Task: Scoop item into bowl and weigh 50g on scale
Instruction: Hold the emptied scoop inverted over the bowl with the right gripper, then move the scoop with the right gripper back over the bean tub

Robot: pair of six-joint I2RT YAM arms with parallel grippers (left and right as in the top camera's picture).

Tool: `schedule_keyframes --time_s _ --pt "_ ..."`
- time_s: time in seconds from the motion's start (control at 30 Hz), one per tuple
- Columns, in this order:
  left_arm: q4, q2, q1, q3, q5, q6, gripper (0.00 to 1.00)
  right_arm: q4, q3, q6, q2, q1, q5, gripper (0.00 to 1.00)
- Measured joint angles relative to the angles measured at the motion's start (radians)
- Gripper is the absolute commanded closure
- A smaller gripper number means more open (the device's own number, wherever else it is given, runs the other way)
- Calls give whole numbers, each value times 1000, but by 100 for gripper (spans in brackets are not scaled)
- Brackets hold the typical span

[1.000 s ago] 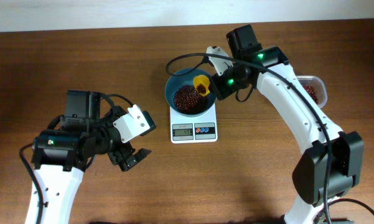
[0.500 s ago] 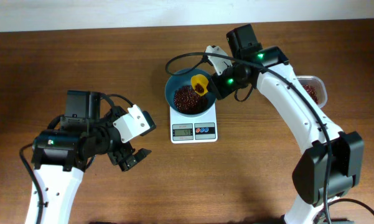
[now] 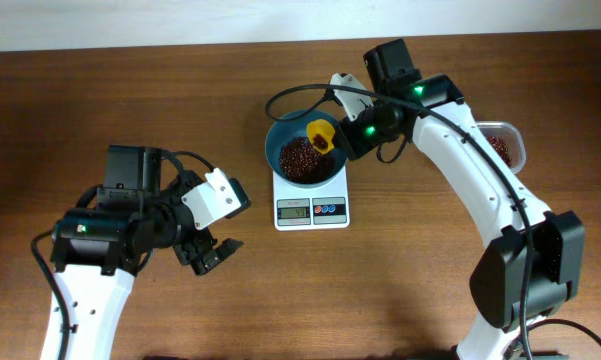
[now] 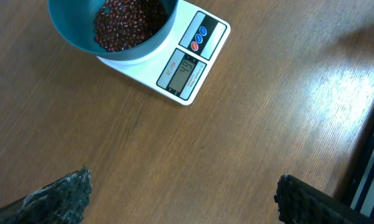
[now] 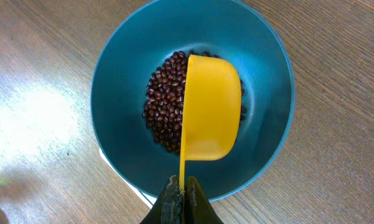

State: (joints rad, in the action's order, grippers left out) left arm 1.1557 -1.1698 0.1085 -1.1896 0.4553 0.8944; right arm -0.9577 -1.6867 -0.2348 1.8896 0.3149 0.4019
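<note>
The teal-blue bowl (image 3: 280,138) stands on the white scale (image 3: 312,209) and holds a heap of dark red-brown beans (image 3: 300,158). My right gripper (image 3: 347,138) is shut on the handle of a yellow scoop (image 3: 322,134), held tipped on its side over the bowl. In the right wrist view the scoop (image 5: 211,115) hangs above the beans (image 5: 164,118) inside the bowl (image 5: 121,81), with my gripper (image 5: 181,198) pinching the handle. My left gripper (image 3: 212,254) is open and empty, down-left of the scale. Its view shows the bowl (image 4: 78,34), the beans (image 4: 127,22) and the scale display (image 4: 185,70).
A clear plastic tub (image 3: 504,146) with more beans sits at the right, partly behind my right arm. The table's far edge runs along the top of the overhead view.
The scoop has hardly moved over the bowl. The left arm has not moved.
</note>
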Motion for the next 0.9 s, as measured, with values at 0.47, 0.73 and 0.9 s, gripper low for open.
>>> schedule_keyframes --time_s 0.47,0.73,0.9 --pt "0 0 0 0 0 0 1 -6 -23 0 0 0 18 96" --pt "0 0 0 0 0 0 1 -10 -23 0 0 -2 42 96" --pt "0 0 0 0 0 0 1 -32 -23 0 0 -53 175 96"
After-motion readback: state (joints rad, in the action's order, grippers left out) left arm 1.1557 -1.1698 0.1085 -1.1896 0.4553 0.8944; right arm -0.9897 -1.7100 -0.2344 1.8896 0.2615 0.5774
